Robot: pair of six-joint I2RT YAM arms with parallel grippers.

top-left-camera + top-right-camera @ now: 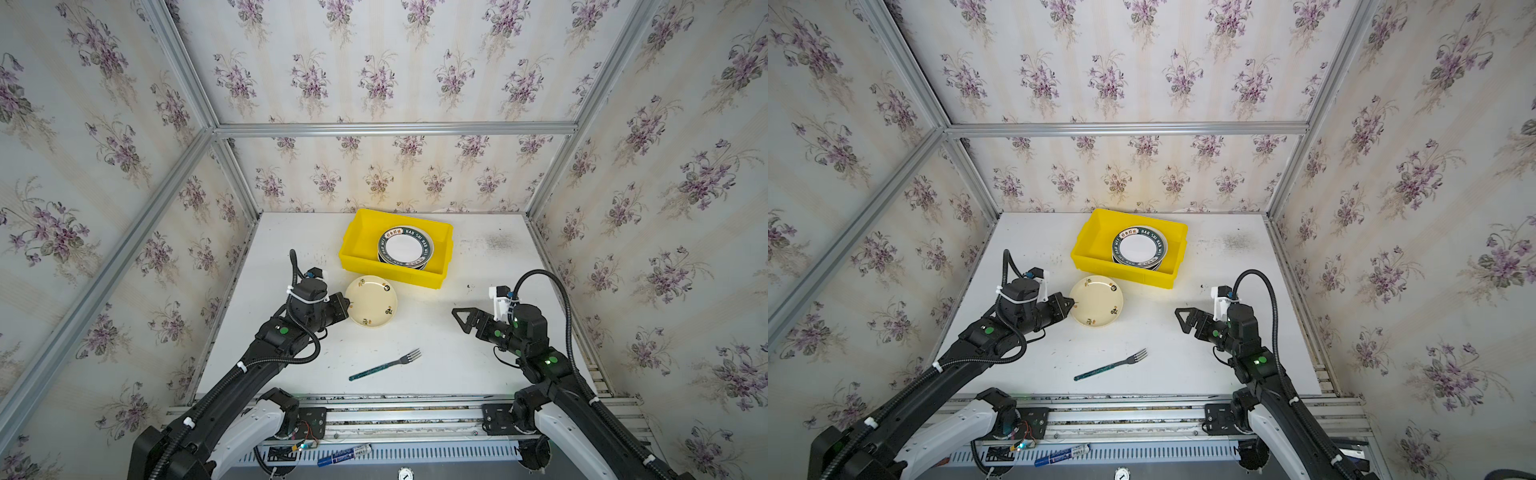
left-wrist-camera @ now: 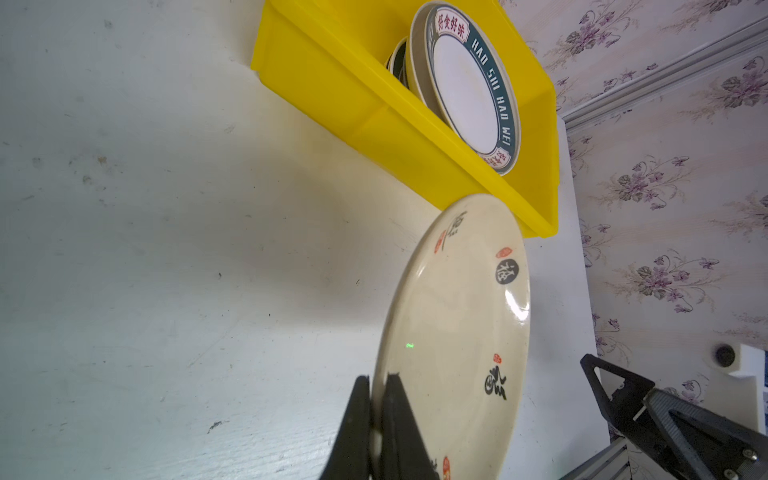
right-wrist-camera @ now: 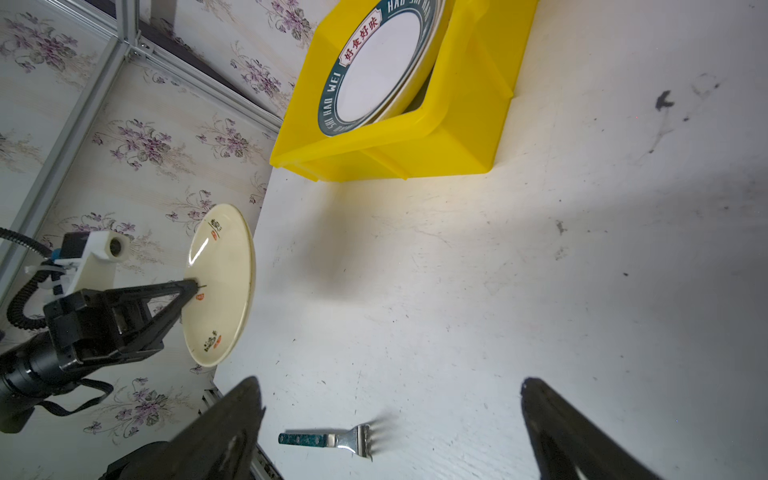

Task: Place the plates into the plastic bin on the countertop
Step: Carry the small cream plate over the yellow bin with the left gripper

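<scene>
From my end the cream plate [image 2: 457, 332] just in front of the plastic bin [image 1: 390, 274] looks smooth and glossy, with a bright glare streak, and the teal-rimmed plate [image 1: 405, 247] on top inside the bin has the same slick sheen. The bin is smooth yellow plastic with a soft shine, on a matt white countertop [image 1: 457, 365] that's scuffed and speckled. Further out in front of the bin, the fork [image 1: 385, 365] has shiny metal tines and a glittery teal handle.

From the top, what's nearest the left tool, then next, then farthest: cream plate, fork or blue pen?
1. cream plate, pinched in the left tool.
2. fork, on the countertop, toward the front.
3. blue pen, past the countertop's front edge.
</scene>
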